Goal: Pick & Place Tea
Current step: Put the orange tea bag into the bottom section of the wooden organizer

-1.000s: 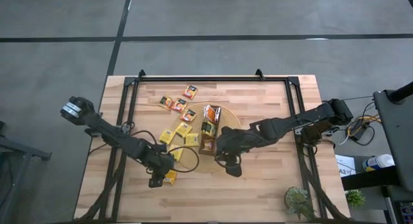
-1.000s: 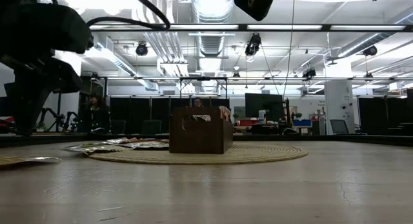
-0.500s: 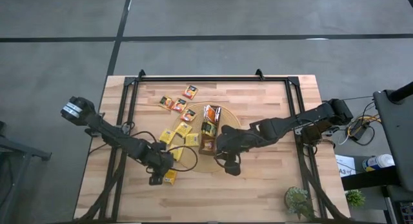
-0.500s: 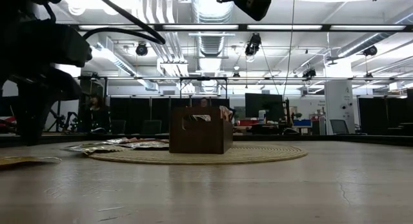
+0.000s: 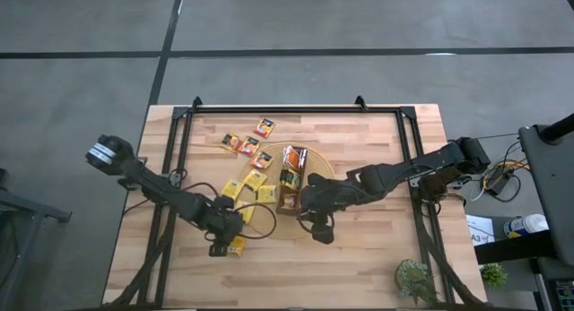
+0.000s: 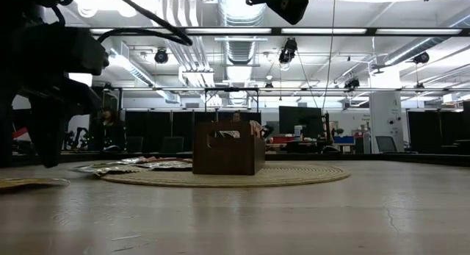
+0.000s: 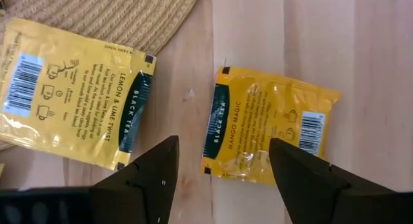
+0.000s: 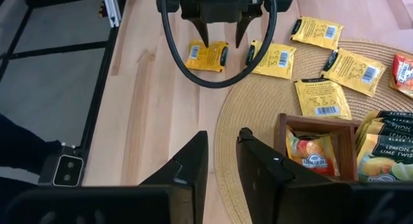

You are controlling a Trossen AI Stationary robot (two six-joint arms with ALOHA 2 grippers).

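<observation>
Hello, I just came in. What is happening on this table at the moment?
Two dark robot arms are sorting small square paper tea sachets into a dark-brown wooden tray standing on a round tan woven mat. The left gripper hovers open over a yellow mango sachet lying on the bare wood, with a yellow lemon and lime sachet beside it, partly on the mat. The right gripper, holding nothing, is beside the tray. Several sachets already stand in the tray; others lie loose.

yellow tea sachets (image 7: 268, 133), dark bands, tan woven disc (image 8: 258, 101)
</observation>
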